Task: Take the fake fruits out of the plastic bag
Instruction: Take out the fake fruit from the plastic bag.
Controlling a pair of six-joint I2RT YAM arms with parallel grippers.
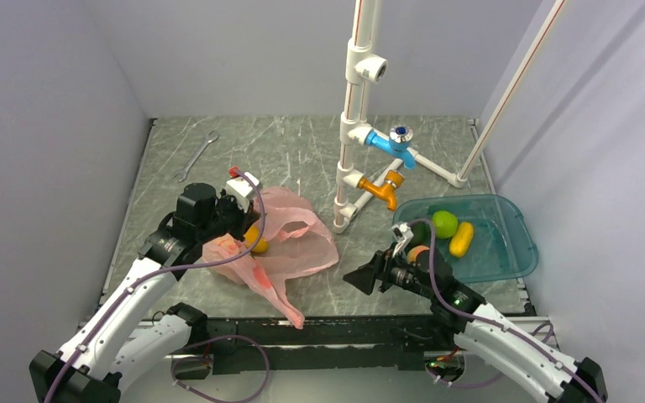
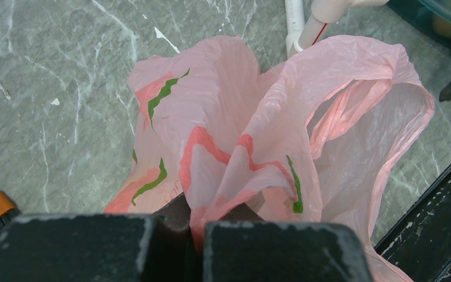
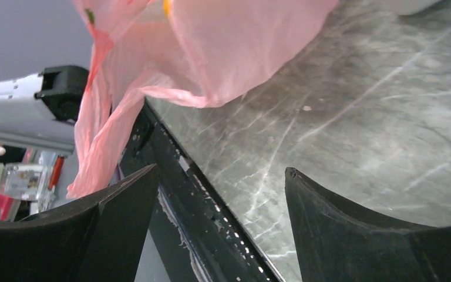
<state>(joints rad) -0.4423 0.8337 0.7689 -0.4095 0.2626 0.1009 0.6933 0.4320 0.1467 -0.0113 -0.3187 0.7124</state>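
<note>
Pinching the plastic bag (image 1: 298,243) in the left gripper (image 1: 237,225), with the right gripper (image 1: 358,278) spread open nearby.

At far left a wrench (image 1: 195,157) lay on the grey marbled table (image 1: 302,143), well apart from everything else. The left gripper (image 2: 197,229) was clenched on a gathered fold of the pink bag (image 2: 270,135), which was lifted at that end and slumped on the table toward the right, one handle trailing over the near edge. A yellow fruit (image 1: 257,240) showed inside the bag, just beside the gripper. A white pipe stand (image 1: 357,126) with blue and orange taps stood behind the bag. The right gripper (image 3: 220,188) pointed at the bag with its jaws wide and nothing between them. At far right, a green apple (image 1: 444,223) and a yellow mango (image 1: 462,238) lay in the teal tub (image 1: 516,260).
</note>
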